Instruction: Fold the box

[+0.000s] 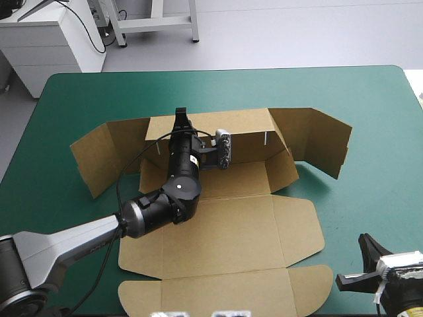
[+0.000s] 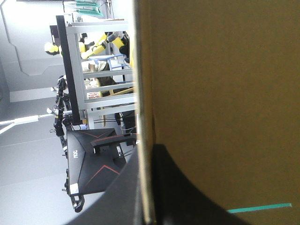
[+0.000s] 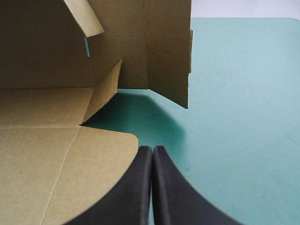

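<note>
raising the back wall of the box, mid-frame on the teal-green cover.
pinched thin along the wall's top edge, upper centre, with the left gripper; nothing in the right gripper, pressed closed at lower right. best to hold the pinch square to the crease, tip the wall just past upright, then fold the splayed side wings inward without buckling.

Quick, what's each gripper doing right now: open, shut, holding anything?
Left gripper: shut on the box, pinching the top edge of its raised far wall.
Right gripper: shut, holding nothing, beside the box.
</note>
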Action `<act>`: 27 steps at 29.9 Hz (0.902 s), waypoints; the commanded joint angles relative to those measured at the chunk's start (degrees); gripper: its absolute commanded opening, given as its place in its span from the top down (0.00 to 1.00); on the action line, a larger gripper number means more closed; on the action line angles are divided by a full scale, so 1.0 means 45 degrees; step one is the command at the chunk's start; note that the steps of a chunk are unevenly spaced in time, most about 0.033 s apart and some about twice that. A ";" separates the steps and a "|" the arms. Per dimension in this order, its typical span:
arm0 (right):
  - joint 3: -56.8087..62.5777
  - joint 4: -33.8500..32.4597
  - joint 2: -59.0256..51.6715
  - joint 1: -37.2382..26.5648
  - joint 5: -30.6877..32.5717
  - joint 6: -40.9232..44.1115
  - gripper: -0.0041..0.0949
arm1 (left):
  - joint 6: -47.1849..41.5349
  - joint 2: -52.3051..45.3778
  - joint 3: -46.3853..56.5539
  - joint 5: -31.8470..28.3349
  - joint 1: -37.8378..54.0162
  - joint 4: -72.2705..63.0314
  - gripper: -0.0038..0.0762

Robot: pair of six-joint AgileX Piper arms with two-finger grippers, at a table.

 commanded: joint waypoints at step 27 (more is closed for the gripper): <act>-1.4998 0.1798 1.5855 0.0033 0.3298 -0.0859 0.98 | -0.1203 -0.0672 0.0928 0.1130 -0.0848 0.1342 0.96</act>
